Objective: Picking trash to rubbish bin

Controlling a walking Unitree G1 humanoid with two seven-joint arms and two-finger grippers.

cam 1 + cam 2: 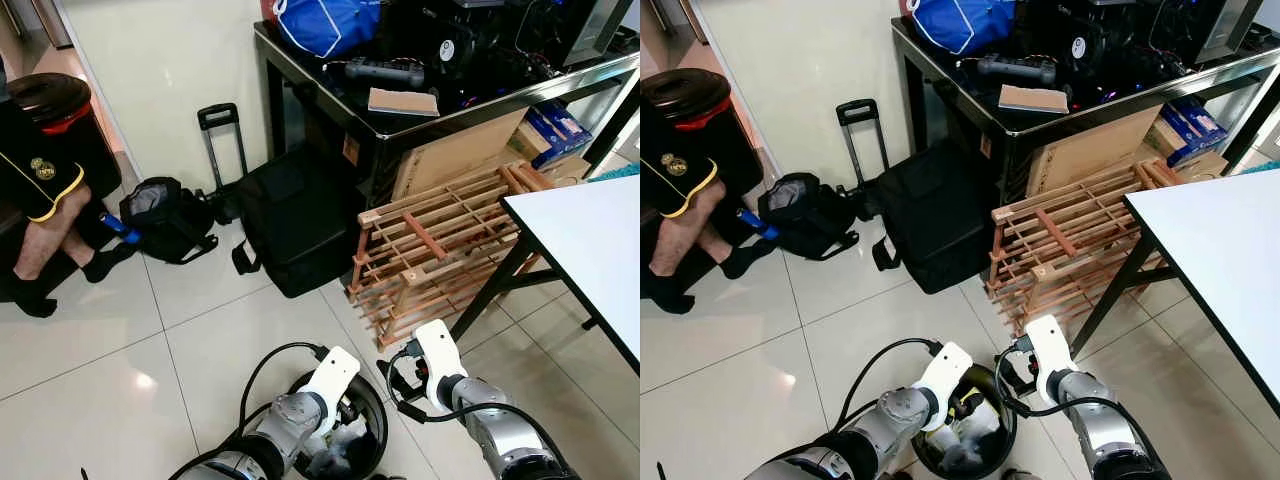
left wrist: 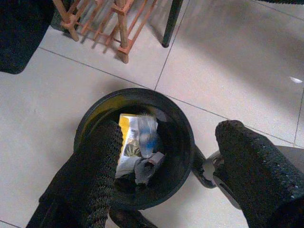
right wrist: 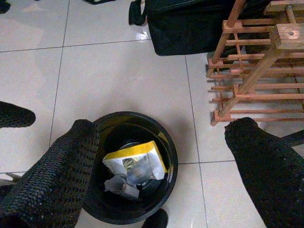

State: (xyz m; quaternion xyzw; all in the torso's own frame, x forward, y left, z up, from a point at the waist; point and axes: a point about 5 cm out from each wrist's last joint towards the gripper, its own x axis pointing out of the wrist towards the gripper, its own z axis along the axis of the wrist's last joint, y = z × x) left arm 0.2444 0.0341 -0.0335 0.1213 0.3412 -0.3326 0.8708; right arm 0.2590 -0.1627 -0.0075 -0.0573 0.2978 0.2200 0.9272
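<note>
The left gripper is held above the black rubbish bin, its fingers spread apart and empty. The right gripper is poised beside the same bin with its fingers likewise parted and nothing between them. Inside the bin a yellow-edged packet is seen lying beside a crumpled grey wrapper, its long axis running from about 8 to 2 o'clock in the right wrist view. The bin is set on pale glossy floor tiles. At 1 o'clock a wooden rack is leaned by a white table; at 12 a black bag is placed.
</note>
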